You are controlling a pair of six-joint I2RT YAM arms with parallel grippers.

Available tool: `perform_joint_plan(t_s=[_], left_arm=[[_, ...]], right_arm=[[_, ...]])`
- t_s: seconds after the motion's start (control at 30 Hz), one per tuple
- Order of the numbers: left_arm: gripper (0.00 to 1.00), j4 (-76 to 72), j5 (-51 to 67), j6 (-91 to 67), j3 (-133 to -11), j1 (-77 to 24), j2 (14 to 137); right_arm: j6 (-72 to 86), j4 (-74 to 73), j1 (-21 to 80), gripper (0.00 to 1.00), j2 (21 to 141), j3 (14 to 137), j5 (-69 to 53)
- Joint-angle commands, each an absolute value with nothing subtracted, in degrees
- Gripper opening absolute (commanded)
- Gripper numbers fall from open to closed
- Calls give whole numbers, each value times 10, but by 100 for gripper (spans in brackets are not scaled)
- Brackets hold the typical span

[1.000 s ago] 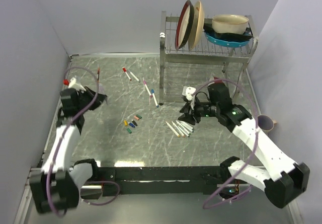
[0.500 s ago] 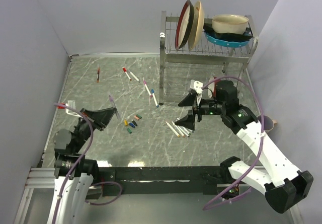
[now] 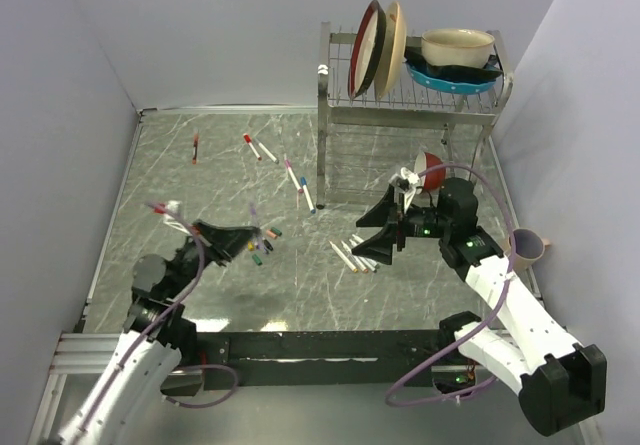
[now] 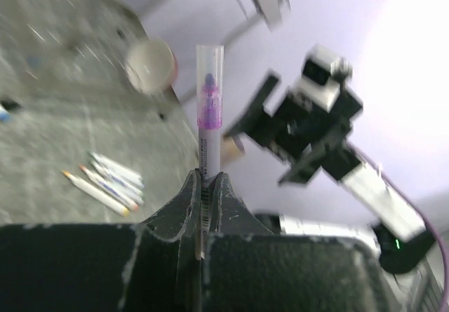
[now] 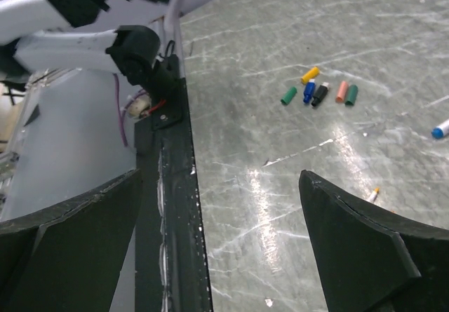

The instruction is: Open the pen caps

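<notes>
The left claw [image 3: 246, 235] in the top view hangs above the near-left part of the tabletop [image 3: 180, 180] and is pinching a pen [image 3: 252, 217]. The right claw [image 3: 383, 228] hangs over the right-middle part, with its two fingers spread wide and nothing between them. Bare grey surface lies between both claws. The loose caps [image 3: 262, 252] lie just beside the left claw and are partly hidden by it. A bunch of bare pens [image 3: 356, 255] lies just beside the lower finger of the right claw. Several capped pens [image 3: 300, 185] lie farther back. A dish rack [image 3: 410, 115] stands in the far right corner and a cup [image 3: 524, 248] at the right edge. Pale walls close the left, back and right sides; a black rail [image 3: 330, 343] runs along the near edge.

In the left wrist view the fingers press together on the white barrel and the pen stands upright. Its pink cap [image 4: 209, 109] sits on the top end, well above the fingers, a little blurred.

In the right wrist view the fingers [image 5: 77, 221] stand far apart at both lower corners. The loose caps lie close together on the tabletop, well apart from this claw: yellow, green, blue, black, orange and dark green.
</notes>
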State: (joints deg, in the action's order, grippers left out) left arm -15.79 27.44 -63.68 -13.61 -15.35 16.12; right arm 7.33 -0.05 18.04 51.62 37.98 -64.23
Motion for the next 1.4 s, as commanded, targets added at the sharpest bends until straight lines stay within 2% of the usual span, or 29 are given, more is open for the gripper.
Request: perform_joint_plan(t_s=[0.0,0.1,0.2,0.53,0.7,0.9,1.1,1.37], left_arm=[[1,-263,160,-579,-139,-321,249],[1,-251,49,-528,-173,-432,304],[1,-268,-17,-512,-195,-483,337],[1,-463,-134,-574,-163,-549,443],[1,-512,-208,-587,-163,-594,495],[1,-541,-240,-577,-200,-622,574],[1,-583,-250,-578,-231,-643,646],[1,-621,-251,-570,-255,-678,704]], right_arm=[[79,37,159,100,522,387,-719],[27,4,158,100,518,389,-726],[19,4,155,100,519,381,-729],[121,89,155,100,513,338,-695],[155,126,165,100,525,327,-680],[178,149,188,98,542,315,-653],[184,161,221,91,566,309,-641],[202,169,233,77,587,311,-614]])
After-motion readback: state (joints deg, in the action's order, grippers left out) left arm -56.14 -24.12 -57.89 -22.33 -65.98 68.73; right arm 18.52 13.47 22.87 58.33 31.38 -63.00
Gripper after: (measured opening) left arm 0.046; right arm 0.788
